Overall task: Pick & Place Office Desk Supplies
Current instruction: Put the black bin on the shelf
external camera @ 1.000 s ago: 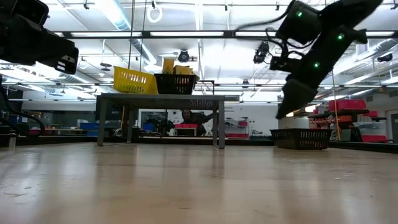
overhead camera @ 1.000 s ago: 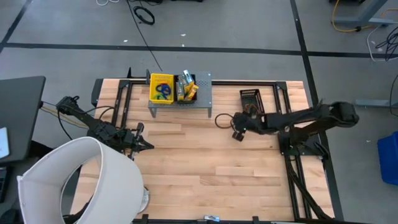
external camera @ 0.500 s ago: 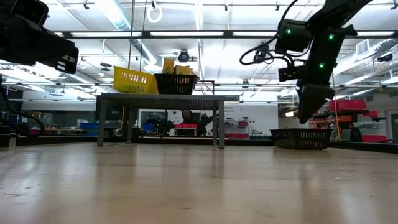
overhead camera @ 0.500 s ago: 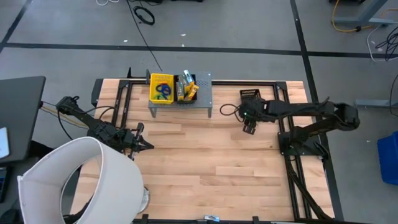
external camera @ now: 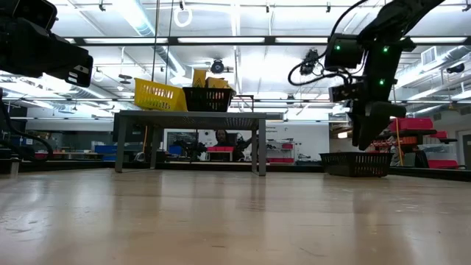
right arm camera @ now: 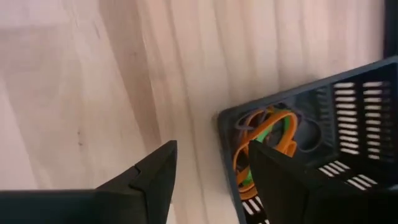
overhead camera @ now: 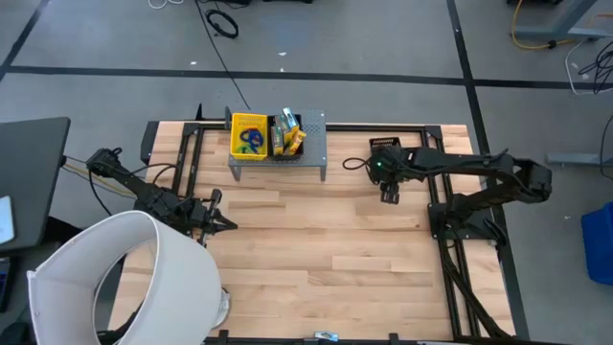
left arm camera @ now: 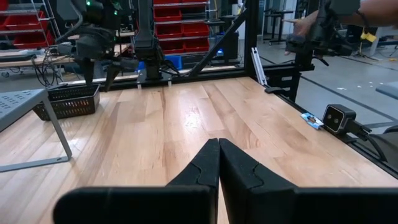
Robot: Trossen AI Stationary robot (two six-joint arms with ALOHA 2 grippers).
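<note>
A low black basket [overhead camera: 386, 147] stands near the table's far right edge. In the right wrist view this basket [right arm camera: 348, 112] holds orange, green and purple elastic loops [right arm camera: 268, 138]. My right gripper [overhead camera: 390, 192] hangs open just on the near side of it, fingers pointing down [right arm camera: 211, 171], and holds nothing. On a grey shelf [overhead camera: 278, 158] a yellow basket [overhead camera: 247, 136] holds blue and green loops, and a black basket [overhead camera: 287, 134] holds yellow-and-green crayon boxes. My left gripper [overhead camera: 215, 222] waits shut and empty over the table's left side [left arm camera: 218, 163].
A big white cylinder [overhead camera: 124, 278] fills the near left corner of the high view. Bare wood lies between the grippers and across the near half of the table [overhead camera: 326, 268]. Black frame rails [overhead camera: 436, 182] run along the table's sides. A person shows far behind the shelf [external camera: 221, 138].
My right gripper has moved from near the table's middle toward the far right, ending beside the low black basket. It has also tipped from a slant to pointing more steeply down. The left arm and the baskets have kept still.
</note>
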